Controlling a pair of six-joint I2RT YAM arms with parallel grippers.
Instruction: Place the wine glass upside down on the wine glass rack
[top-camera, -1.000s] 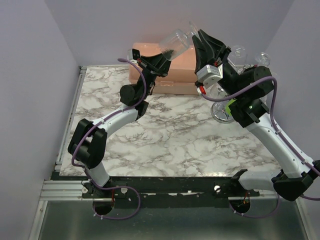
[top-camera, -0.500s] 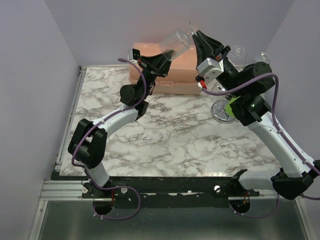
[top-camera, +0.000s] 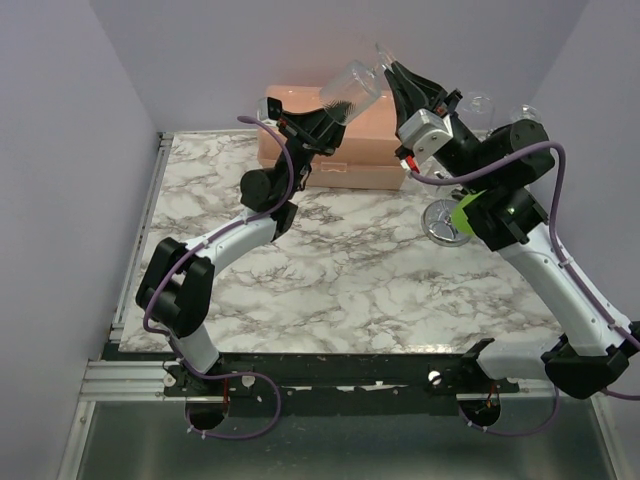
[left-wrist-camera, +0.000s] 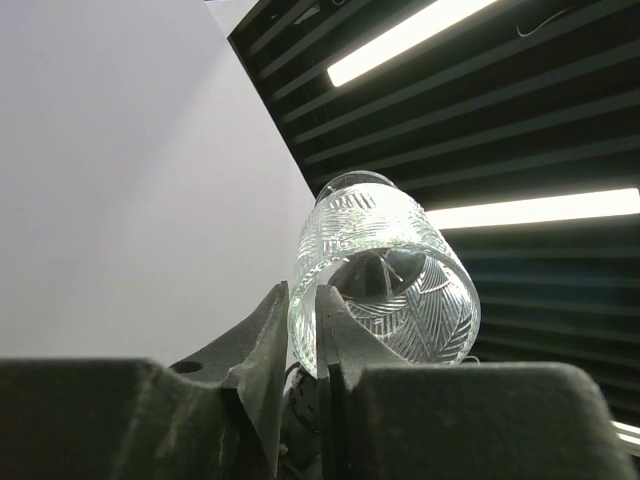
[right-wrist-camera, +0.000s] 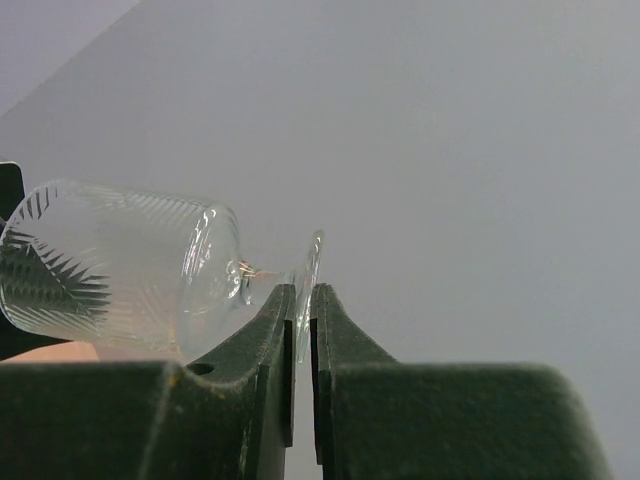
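Wine glass (top-camera: 352, 86), one, between left claw (top-camera: 333, 107) and right claw (top-camera: 393, 70)

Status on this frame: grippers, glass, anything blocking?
Left gripper pinching wine glass rim. Right gripper shut on its foot. Glass airborne, tilted, between arms. Wine glass rack partly hidden by right arm.

Marble table top, a peach box, lilac walls

The marble-patterned table top (top-camera: 340, 290) carries a peach-coloured rectangular box (top-camera: 362, 148) lying along its far edge. An aluminium rail (top-camera: 140, 235) runs down the left edge. Lilac walls (top-camera: 60, 150) close in the sides and back. Overhead, bright light strips (left-wrist-camera: 530, 208) cross a dark slatted ceiling (left-wrist-camera: 560, 130).
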